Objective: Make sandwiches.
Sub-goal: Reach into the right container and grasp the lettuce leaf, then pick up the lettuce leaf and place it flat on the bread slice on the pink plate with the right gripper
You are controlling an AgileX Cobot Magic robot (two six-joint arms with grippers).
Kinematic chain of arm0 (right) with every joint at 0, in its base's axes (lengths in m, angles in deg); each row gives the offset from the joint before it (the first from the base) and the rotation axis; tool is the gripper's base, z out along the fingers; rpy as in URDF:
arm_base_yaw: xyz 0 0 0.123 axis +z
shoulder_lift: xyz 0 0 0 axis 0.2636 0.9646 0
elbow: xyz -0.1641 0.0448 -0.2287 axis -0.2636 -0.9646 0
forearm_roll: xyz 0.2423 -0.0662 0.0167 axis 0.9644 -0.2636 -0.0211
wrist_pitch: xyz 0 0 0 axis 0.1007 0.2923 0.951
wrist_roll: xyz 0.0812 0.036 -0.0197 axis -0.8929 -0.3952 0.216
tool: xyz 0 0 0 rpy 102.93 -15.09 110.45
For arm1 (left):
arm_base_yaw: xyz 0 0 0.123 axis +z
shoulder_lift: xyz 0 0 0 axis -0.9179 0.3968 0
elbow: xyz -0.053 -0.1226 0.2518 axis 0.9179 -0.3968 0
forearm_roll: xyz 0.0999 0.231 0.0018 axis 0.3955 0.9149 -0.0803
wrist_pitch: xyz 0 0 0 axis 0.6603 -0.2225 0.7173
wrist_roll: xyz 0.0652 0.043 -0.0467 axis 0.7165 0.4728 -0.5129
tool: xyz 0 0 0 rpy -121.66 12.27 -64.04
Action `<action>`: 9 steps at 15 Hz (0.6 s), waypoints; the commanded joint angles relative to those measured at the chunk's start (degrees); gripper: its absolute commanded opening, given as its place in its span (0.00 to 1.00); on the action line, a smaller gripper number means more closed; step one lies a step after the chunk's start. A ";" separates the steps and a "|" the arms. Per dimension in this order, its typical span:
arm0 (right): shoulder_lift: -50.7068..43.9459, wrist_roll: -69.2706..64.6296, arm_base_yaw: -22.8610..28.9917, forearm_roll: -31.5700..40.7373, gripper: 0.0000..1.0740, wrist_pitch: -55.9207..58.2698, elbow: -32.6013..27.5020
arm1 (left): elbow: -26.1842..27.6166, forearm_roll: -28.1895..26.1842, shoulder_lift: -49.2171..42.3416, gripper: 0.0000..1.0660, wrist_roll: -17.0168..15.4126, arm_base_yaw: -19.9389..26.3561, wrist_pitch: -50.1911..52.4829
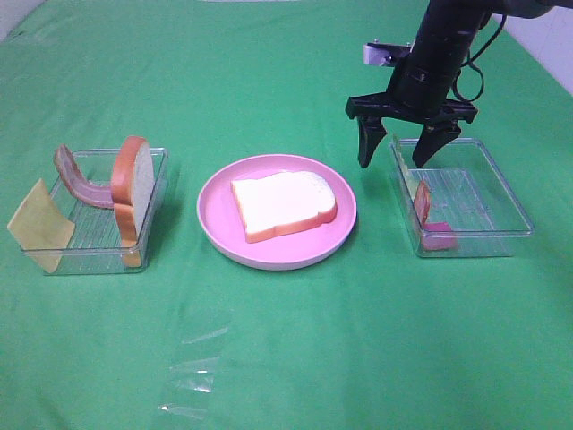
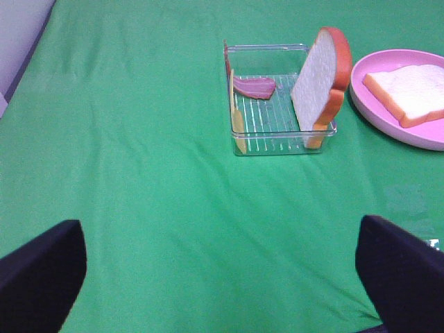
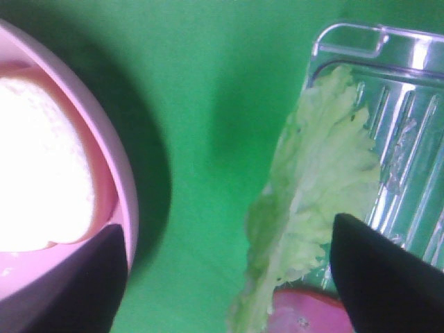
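Basically hovering over the lettuce (image 3: 312, 201) in the right-side tray (image 1: 488, 193) with right end effector (image 1: 392, 163) spread; left end effector (image 2: 222, 277) spread wide too.

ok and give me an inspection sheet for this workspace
surface: green cloth, flat
job's things: bread slice lying flat on the pink plate; left tray holds an upright bread slice and a bacon strip, with a cheese square leaning at its end; right tray holds lettuce against one wall and a reddish piece
clutter: clear plastic film on the cloth in front
grippers: right gripper open above the lettuce, holding nothing; left gripper open over bare cloth
cables: black cable looped beside the right arm
surroundings: pale surface past the cloth's corner
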 commanded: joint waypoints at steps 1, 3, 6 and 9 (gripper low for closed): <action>0.11 -1.26 -0.06 -1.66 0.57 0.23 -0.17 | -0.11 -0.46 0.00 0.92 0.00 0.06 0.23; 0.11 -2.06 -0.06 -3.21 0.35 0.11 -0.17 | -0.11 -0.46 0.00 0.92 0.00 0.06 0.23; 0.11 -2.23 -0.06 -4.24 0.00 -0.06 -0.17 | -0.11 -0.46 0.00 0.92 0.00 0.06 0.23; 0.11 -2.23 -0.06 -4.35 0.00 0.00 -0.17 | -0.11 -0.46 0.00 0.92 0.00 0.06 0.23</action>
